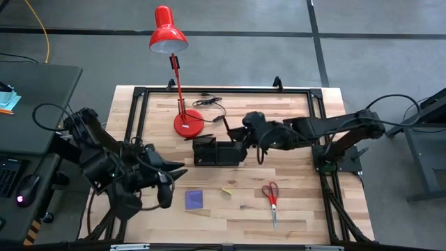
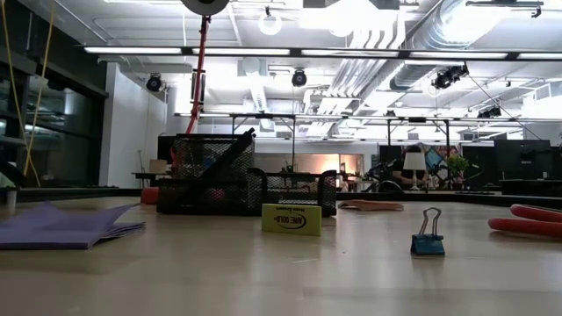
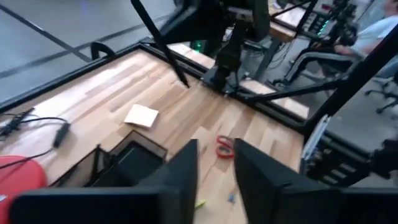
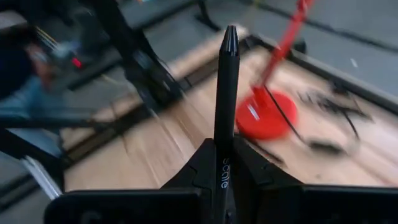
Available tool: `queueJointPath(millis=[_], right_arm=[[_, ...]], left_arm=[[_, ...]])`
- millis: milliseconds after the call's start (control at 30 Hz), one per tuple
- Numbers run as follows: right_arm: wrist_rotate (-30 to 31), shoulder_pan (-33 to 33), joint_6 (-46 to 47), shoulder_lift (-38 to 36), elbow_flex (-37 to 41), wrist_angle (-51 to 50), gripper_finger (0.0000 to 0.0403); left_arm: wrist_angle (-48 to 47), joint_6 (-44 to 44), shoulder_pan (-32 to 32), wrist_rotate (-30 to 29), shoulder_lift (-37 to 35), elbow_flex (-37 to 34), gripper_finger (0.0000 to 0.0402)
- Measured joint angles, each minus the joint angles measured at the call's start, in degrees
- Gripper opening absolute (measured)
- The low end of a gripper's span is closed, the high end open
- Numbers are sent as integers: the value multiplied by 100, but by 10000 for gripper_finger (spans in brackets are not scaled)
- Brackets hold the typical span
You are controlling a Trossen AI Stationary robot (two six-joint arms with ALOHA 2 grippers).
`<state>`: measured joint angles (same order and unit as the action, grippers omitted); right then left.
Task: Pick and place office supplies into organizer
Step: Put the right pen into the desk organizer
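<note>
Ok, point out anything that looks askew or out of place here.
One dark pen leans diagonally in the organizer rather than standing upright. The scissors, purple note pad and a binder clip lie loose on the table. Nothing looks spilled or damaged.

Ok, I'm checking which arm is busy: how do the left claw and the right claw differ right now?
The right claw is shut on a dark pen; the left claw stands open and empty. The right claw is beside the black organizer; the left claw hovers away from it, near the purple note pad. Both are dark two-finger claws above the table.
</note>
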<state>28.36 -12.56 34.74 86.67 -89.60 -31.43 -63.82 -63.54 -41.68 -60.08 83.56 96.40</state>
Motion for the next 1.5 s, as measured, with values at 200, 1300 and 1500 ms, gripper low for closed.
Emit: queueJointPath(millis=[200,1300,1500], right_arm=[[-316,-36,-928,1,-1,1483,12],[-2155,-312,-1071,41,-3,7014,12],[-2428,-94,-476,44,-3,8030,12]], left_arm=[[620,588,471,627,-19,-35,233],[4448,9228,1553,-1313,524,-216,199],[6389,11190,2229,4,495,-219,187]])
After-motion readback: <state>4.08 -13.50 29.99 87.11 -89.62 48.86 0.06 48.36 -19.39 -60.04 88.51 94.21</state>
